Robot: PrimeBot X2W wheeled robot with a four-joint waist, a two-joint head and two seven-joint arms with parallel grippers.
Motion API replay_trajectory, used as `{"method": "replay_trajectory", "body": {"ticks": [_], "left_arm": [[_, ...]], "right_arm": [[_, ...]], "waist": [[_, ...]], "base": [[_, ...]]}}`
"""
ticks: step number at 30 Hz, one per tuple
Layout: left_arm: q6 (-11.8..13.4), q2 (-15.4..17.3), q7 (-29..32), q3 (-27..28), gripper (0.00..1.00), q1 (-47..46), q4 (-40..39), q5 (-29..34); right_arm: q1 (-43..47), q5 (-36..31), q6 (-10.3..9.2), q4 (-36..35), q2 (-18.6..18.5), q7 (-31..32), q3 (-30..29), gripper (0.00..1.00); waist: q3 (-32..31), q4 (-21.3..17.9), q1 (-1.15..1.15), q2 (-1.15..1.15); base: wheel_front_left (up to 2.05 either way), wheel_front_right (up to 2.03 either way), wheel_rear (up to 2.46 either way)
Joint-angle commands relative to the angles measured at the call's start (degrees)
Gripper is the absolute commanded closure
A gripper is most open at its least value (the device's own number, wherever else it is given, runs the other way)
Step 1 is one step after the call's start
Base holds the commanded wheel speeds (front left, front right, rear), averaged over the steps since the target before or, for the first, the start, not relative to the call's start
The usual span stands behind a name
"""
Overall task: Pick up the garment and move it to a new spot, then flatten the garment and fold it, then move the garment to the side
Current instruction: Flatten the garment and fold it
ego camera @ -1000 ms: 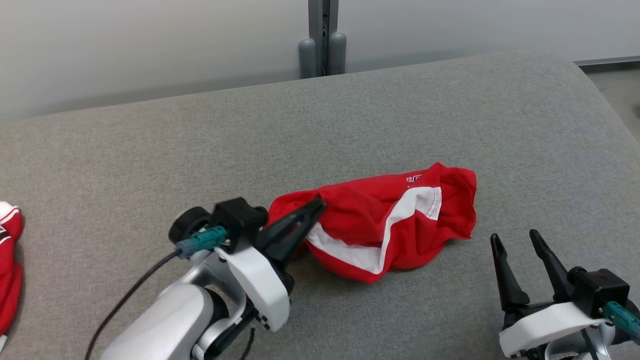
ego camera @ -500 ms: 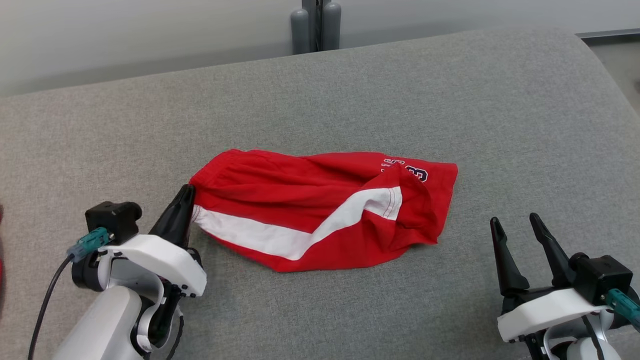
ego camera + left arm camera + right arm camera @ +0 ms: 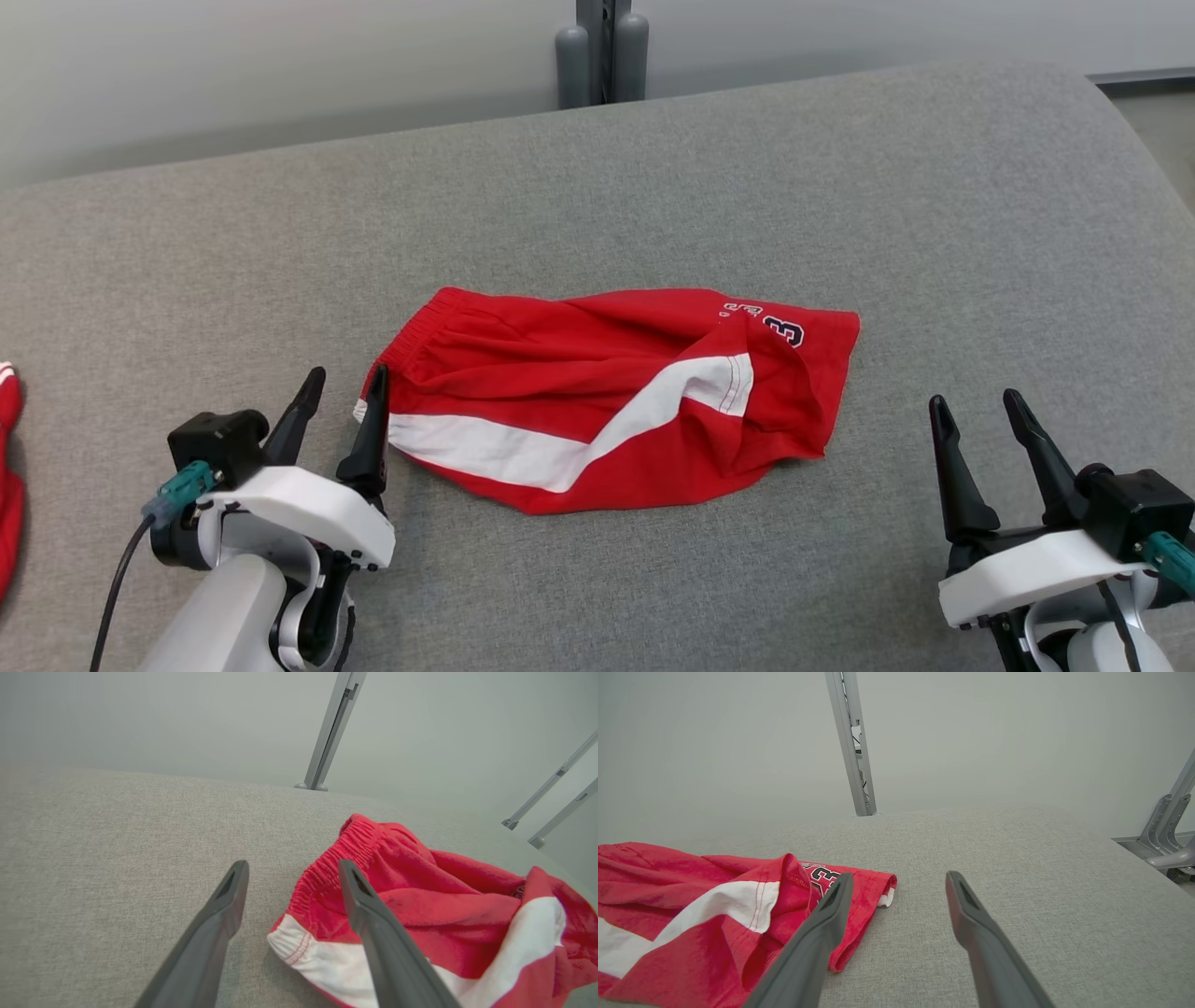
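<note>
The garment (image 3: 607, 401) is a pair of red shorts with a white stripe, lying rumpled on the grey cushion (image 3: 653, 187) near the middle of the head view. My left gripper (image 3: 344, 383) stands open at the shorts' waistband corner, nothing between its fingers; the right finger sits against the cloth edge. In the left wrist view the elastic waistband (image 3: 336, 858) lies beside the open left gripper (image 3: 292, 870). My right gripper (image 3: 976, 411) is open at the lower right, apart from the shorts. In the right wrist view its gripper (image 3: 899, 879) points past the garment's leg hem (image 3: 873, 891).
Another red and white cloth (image 3: 7, 485) lies at the left edge of the cushion. A grey post (image 3: 602, 51) rises behind the cushion's far edge. The cushion's right edge curves down at the far right (image 3: 1144, 159).
My left gripper dragged the waistband corner leftward, spreading the bunched shorts out, then opened and let go of it. The right gripper stayed open in place. The camera shifted slightly.
</note>
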Motion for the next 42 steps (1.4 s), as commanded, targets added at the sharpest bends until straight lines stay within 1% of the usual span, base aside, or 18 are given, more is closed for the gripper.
{"method": "replay_trajectory", "body": {"ticks": [1,5,7,10,13,15,16,19,23,26,31,37,42], "left_arm": [[0.9,0.3,-1.0,0.8,0.00,1.1,-1.0,0.8],[4.4,0.7,-2.3,3.2,0.00,3.4,-6.3,4.5],[6.0,0.4,-2.4,5.7,0.00,4.8,-11.0,7.4],[7.0,-0.5,-2.4,9.7,0.00,8.4,-17.2,11.1],[6.4,-1.6,-2.4,13.3,0.00,11.4,-21.9,14.2],[6.0,-2.0,-2.3,15.0,0.00,14.2,-22.5,15.5],[5.4,-2.2,-2.3,15.9,0.00,14.9,-23.1,15.7],[4.1,-1.9,-2.3,18.4,0.00,17.4,-23.3,16.7],[2.8,-1.3,-2.3,20.0,0.00,20.2,-22.5,17.3],[1.7,-0.8,-2.3,20.6,0.00,22.5,-21.9,18.1],[1.0,-0.5,-2.3,21.0,0.00,25.6,-20.9,18.6],[0.6,-0.6,-2.3,20.3,0.00,27.3,-20.1,18.6],[0.7,-0.8,-2.0,19.8,0.00,27.3,-19.7,18.3]], "right_arm": [[0.3,-0.3,0.11,-0.1,-0.3,-0.1,-0.3,0.00],[0.9,-1.0,0.11,-0.6,-0.3,0.3,-1.0,0.00],[1.2,-1.4,0.11,-1.0,-0.3,0.5,-1.3,0.00],[1.9,-2.2,0.11,-1.5,-0.3,1.0,-1.5,0.00],[2.5,-2.6,0.11,-1.8,-0.3,1.5,-1.6,0.00],[3.0,-2.7,0.11,-2.0,-0.3,1.8,-1.5,0.00],[3.4,-2.9,0.11,-2.2,-0.3,2.1,-1.5,0.00],[3.9,-3.1,0.11,-2.6,-0.3,2.5,-1.2,0.00],[4.7,-3.1,0.11,-2.9,-0.3,2.7,-0.8,0.00],[5.2,-3.3,0.10,-3.4,-0.3,3.3,-0.7,0.00],[6.5,-3.7,0.11,-3.7,-0.3,4.1,-0.6,0.00],[7.4,-4.1,0.11,-4.5,-0.5,4.8,-0.1,0.00],[7.7,-4.1,0.11,-5.2,-0.6,5.2,0.1,0.00]], "waist": [[-0.9,0.4,0.00,0.00],[-2.5,1.2,0.00,0.00],[-3.1,1.7,0.00,0.00],[-4.2,2.4,0.00,0.00],[-5.3,3.3,0.00,0.00],[-6.2,3.7,0.00,0.00],[-6.6,3.8,0.00,0.00],[-7.6,4.1,0.00,0.00],[-8.6,4.3,0.00,0.00],[-9.5,4.4,0.00,0.00],[-11.0,4.6,0.00,0.00],[-11.7,4.8,0.00,0.00],[-11.9,4.9,0.00,0.00]], "base": [[0.00,0.00,0.00],[0.00,0.00,0.00],[0.00,0.00,0.00],[0.00,0.00,0.00],[0.00,0.00,0.00],[0.00,0.00,0.00],[0.00,0.00,0.00],[0.00,0.00,0.00],[0.00,0.00,0.00],[0.00,0.00,0.00],[0.00,0.00,0.00],[0.00,0.00,0.00],[0.00,0.00,0.00]]}}
